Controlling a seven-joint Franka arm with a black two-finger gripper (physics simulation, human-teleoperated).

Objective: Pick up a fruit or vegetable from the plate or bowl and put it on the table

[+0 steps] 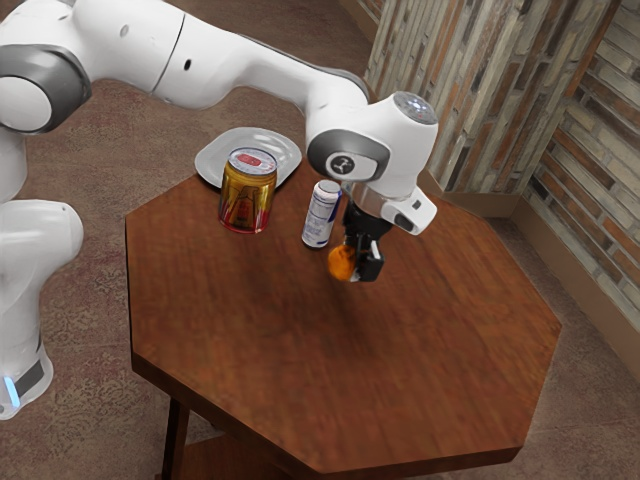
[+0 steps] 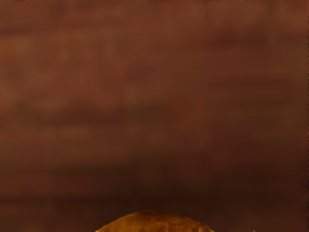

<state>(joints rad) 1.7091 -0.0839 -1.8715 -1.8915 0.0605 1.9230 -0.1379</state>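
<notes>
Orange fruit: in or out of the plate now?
Out: the orange fruit is held at the gripper, over the wooden table, well apart from the plate.

Table (image 1: 430, 350): smooth wood, grain showing; gold can (image 1: 247, 212): glossy, metallic; plate (image 1: 212, 158): smooth, glossy; wall (image 1: 455, 100): rough, stone-like strips

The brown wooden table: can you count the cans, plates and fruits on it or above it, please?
Cans: 2 (shiny gold-and-red can, slim white-and-blue can)
Plates: 1 (pale grey plate)
Fruits: 1 (round orange fruit)
Total: 4
</notes>
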